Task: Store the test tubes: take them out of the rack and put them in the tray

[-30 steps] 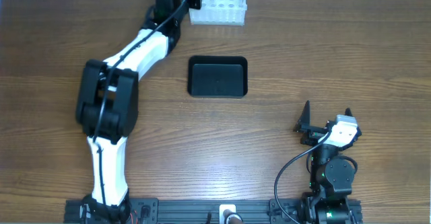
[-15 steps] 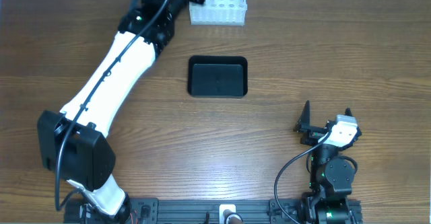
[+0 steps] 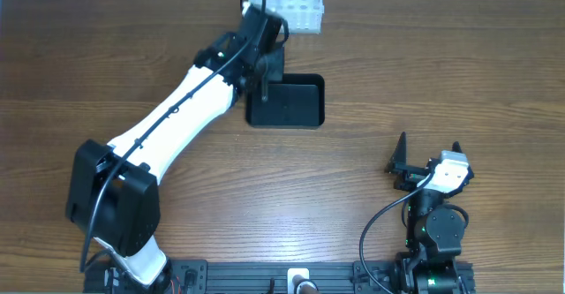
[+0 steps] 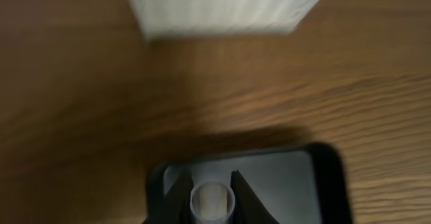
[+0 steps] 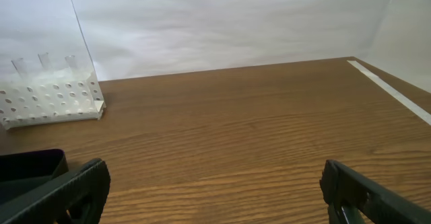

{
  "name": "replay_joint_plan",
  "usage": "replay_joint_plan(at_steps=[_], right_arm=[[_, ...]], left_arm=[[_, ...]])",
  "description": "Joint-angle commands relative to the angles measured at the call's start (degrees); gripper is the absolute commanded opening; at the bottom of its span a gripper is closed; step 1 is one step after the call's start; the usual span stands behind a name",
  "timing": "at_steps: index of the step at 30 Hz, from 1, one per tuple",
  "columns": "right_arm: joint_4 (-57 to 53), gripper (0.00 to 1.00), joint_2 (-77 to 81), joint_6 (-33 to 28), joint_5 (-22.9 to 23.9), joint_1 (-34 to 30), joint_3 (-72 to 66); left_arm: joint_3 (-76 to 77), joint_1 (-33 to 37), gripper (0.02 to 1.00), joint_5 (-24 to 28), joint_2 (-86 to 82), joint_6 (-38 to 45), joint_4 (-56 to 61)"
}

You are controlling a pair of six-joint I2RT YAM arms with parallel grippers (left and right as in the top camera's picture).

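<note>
Wooden table carries a black tray at centre and a white rack beyond it. The left gripper clamps a test tube over the tray's left end. The tube stands roughly upright, open mouth up; it is clear and round-rimmed. The right gripper, near right, gapes wide.

The top camera hangs fixed above the counter and looks straight down, taking in the whole work area from afar. The left wrist camera looks steeply down from close above the tray, the rack just beyond. The right wrist camera sits low, looking nearly level across the counter toward a white backdrop. All three share rack and tray.
</note>
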Motion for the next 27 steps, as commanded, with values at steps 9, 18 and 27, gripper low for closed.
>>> replay_joint_plan(at_steps=[9,18,27], right_arm=[[-0.07,0.991,-0.31,-0.11,0.13,0.31,-0.35],[-0.07,0.993,-0.31,-0.11,0.13,0.31,-0.35],[-0.07,0.993,-0.31,-0.11,0.13,0.31,-0.35]], left_arm=[[-3.93,0.31,0.073,-3.87,1.60,-2.82,1.07],[-3.93,0.35,0.099,-4.11,5.16,-2.86,1.62],[-3.93,0.35,0.119,-4.22,7.50,-2.91,2.08]])
